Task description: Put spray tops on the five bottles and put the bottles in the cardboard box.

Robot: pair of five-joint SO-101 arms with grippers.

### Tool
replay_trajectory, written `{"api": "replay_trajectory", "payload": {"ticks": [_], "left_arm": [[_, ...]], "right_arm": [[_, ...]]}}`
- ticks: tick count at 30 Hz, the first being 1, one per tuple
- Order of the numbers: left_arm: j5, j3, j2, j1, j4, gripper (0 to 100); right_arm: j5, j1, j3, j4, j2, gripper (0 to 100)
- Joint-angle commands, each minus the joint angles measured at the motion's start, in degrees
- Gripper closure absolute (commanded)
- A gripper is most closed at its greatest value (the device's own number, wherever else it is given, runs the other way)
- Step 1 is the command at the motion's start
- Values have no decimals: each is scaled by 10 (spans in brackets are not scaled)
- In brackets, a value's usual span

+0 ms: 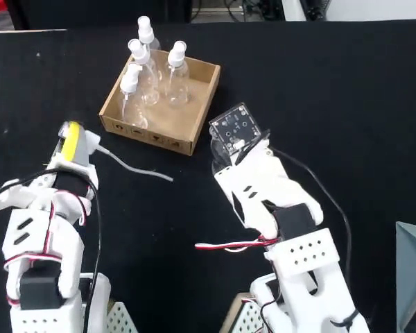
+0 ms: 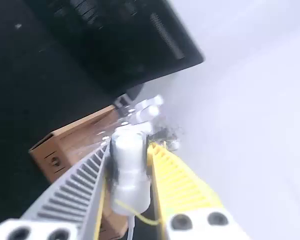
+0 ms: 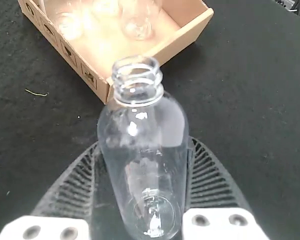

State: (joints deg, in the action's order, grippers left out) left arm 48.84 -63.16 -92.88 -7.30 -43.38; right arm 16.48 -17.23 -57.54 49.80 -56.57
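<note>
Clear plastic bottle with an open neck and no top (image 3: 142, 140): clamped between both fingers of the right gripper (image 3: 143, 155), neck pointing toward the brown cardboard box (image 1: 149, 135). The box sits at 11 o'clock from the right gripper, near it.

Inside the box: four clear bottles with white spray tops (image 1: 176, 73), upright, grouped toward the box's 12 o'clock side.

White spray top (image 2: 127, 165): pinched between the grey and yellow fingers of the left gripper (image 2: 129, 147). Its thin white dip tube (image 1: 135, 168) trails toward 4 o'clock over the black table cover (image 1: 333, 90).

The left gripper is at 8 o'clock from the box. The right gripper is at its 3 o'clock, well apart.
</note>
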Motion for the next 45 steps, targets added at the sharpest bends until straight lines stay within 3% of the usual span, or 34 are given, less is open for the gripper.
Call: {"api": "replay_trajectory", "payload": {"ticks": [1,9,15,23,32,38,45], "left_arm": [[35,13,-25,-7,33,972],[65,-1,-73,-7,34,972],[66,-29,-110,-3,37,972],[93,-29,-114,-7,37,972],[109,-26,-116,-8,37,972],[134,-28,-116,-46,62,972],[146,-26,-116,-57,65,972]], "right_arm": [[0,-29,-2,-32,-24,900],[-4,-44,-4,-27,-32,900],[-1,-41,-30,-18,-123,900],[0,-45,-108,-122,-148,900],[0,-46,-114,-128,-149,897],[0,-47,-122,-130,-149,896],[0,-88,-181,-205,-149,899]]}}
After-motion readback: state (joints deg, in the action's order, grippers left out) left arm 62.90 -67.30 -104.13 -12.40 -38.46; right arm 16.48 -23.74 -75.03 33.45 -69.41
